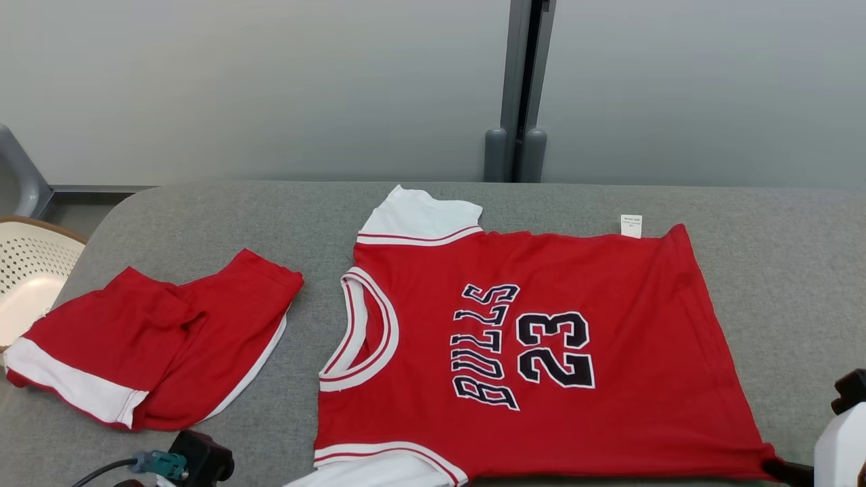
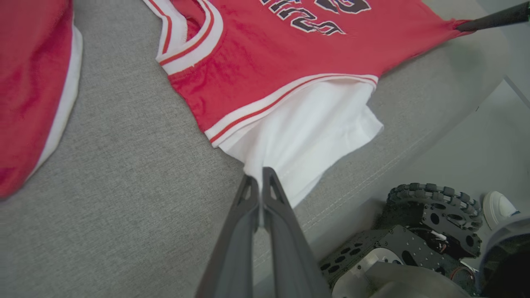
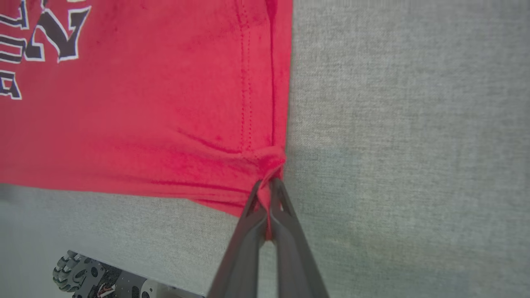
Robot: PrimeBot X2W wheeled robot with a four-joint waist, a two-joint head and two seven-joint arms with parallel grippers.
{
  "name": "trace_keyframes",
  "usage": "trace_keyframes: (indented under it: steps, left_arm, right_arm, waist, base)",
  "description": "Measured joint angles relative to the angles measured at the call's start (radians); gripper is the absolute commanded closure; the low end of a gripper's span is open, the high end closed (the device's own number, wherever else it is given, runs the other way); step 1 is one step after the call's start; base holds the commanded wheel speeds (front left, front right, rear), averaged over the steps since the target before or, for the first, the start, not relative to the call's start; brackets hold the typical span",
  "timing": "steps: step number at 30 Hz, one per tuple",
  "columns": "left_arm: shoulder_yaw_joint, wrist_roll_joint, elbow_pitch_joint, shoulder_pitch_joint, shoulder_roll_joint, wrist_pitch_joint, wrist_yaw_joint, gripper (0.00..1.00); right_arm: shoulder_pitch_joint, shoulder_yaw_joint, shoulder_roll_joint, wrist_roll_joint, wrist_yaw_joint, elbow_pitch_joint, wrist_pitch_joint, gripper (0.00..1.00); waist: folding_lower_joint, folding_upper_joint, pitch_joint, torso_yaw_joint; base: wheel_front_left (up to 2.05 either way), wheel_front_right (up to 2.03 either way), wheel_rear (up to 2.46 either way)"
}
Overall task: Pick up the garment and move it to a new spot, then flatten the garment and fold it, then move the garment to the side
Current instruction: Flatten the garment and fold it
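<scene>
From the head view, the red jersey (image 1: 541,338) lay face up and nearly flat in the middle of the grey worktop (image 1: 778,270), neck toward the robot's left. A folded pair of red shorts (image 1: 155,345) sat apart beside it.

In the left wrist view, the left end effector (image 2: 260,176) was clenched on the edge of the near white sleeve (image 2: 306,140), which was still over the worktop.

In the right wrist view, the right end effector (image 3: 268,184) was pinched tight on the near hem corner (image 3: 271,159), with the cloth bunched at its tips. Holding both near corners looked meant to tension that edge for smoothing or a first fold.
</scene>
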Motion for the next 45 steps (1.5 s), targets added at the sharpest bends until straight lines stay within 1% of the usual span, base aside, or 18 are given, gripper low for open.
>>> trace_keyframes:
  steps: [4,7,12,18,20,24,27,32,34,37,38,39,40,43,45]
  left_arm:
    - [0.016,0.005,-0.032,-0.003,0.011,0.002,0.027,1.0]
    - [0.035,0.019,-0.037,-0.023,0.014,-0.009,0.048,1.0]
    - [0.052,0.034,-0.043,-0.077,0.016,-0.001,0.049,1.0]
    - [0.055,0.064,-0.026,-0.178,-0.005,0.029,0.027,1.0]
    - [0.054,0.09,-0.008,-0.219,-0.014,0.035,0.019,1.0]
    - [0.056,0.105,0.044,-0.295,-0.043,0.044,0.002,1.0]
    - [0.048,0.121,0.093,-0.353,-0.074,0.046,-0.014,1.0]
    - [0.026,0.161,0.196,-0.43,-0.125,0.029,-0.027,1.0]
    - [0.013,0.172,0.259,-0.465,-0.151,0.014,-0.035,1.0]
    - [0.002,0.176,0.297,-0.488,-0.163,0.001,-0.039,1.0]
    - [-0.003,0.178,0.317,-0.499,-0.171,-0.006,-0.039,0.75]
    - [-0.007,0.181,0.335,-0.507,-0.181,-0.014,-0.039,0.23]
    - [-0.009,0.185,0.354,-0.516,-0.191,-0.027,-0.04,0.0]
    - [-0.019,0.201,0.408,-0.537,-0.221,-0.054,-0.04,0.0]
    - [-0.01,0.203,0.442,-0.539,-0.241,-0.095,-0.037,0.0]
  right_arm:
    - [-0.008,-0.039,-0.003,0.02,0.0,-0.035,0.006,1.0]
    - [-0.028,-0.056,-0.009,0.012,0.0,-0.043,0.018,1.0]
    - [-0.075,-0.087,-0.01,-0.007,0.0,-0.044,0.05,1.0]
    - [-0.155,-0.118,0.008,-0.062,0.0,-0.019,0.081,1.0]
    - [-0.19,-0.13,0.022,-0.094,0.0,-0.007,0.083,1.0]
    - [-0.255,-0.153,0.052,-0.154,0.0,0.021,0.095,1.0]
    - [-0.297,-0.167,0.075,-0.195,0.0,0.039,0.095,1.0]
    - [-0.338,-0.186,0.117,-0.242,0.0,0.061,0.096,1.0]
    - [-0.353,-0.189,0.134,-0.268,0.0,0.065,0.1,1.0]
    - [-0.357,-0.193,0.144,-0.277,0.0,0.068,0.102,1.0]
    - [-0.358,-0.194,0.149,-0.282,0.0,0.07,0.103,1.0]
    - [-0.36,-0.195,0.154,-0.286,0.0,0.071,0.103,0.57]
    - [-0.361,-0.195,0.156,-0.298,0.0,0.069,0.098,0.0]
    - [-0.362,-0.2,0.166,-0.311,0.0,0.064,0.067,0.0]
    - [-0.362,-0.208,0.173,-0.316,0.0,0.064,0.041,0.0]
  waist:
    - [0.0,0.0,0.006,-0.006]
    - [0.0,0.0,0.01,-0.007]
    - [0.0,0.0,0.021,-0.004]
    - [0.0,0.0,0.06,-0.002]
    - [0.0,0.0,0.079,-0.002]
    - [0.0,0.0,0.122,-0.004]
    - [0.0,0.0,0.157,-0.006]
    - [0.0,0.0,0.208,-0.012]
    - [0.0,0.0,0.233,-0.018]
    - [0.0,0.0,0.246,-0.022]
    - [0.0,0.0,0.251,-0.024]
    - [0.0,0.0,0.256,-0.026]
    - [0.0,0.0,0.261,-0.027]
    - [0.0,0.0,0.271,-0.029]
    - [0.0,0.0,0.272,-0.028]
  base:
    - [0.0,0.0,0.0]
    - [0.0,0.0,0.0]
    - [0.0,0.0,0.0]
    - [0.0,0.0,0.0]
    - [0.0,0.0,0.0]
    - [0.0,0.0,0.0]
    - [0.0,0.0,0.0]
    - [0.0,0.0,0.0]
    - [0.0,0.0,0.0]
    - [0.0,0.0,0.0]
    - [0.0,0.0,0.0]
    - [0.0,0.0,0.0]
    - [0.0,0.0,0.0]
    - [0.0,0.0,0.0]
    - [0.0,0.0,0.0]
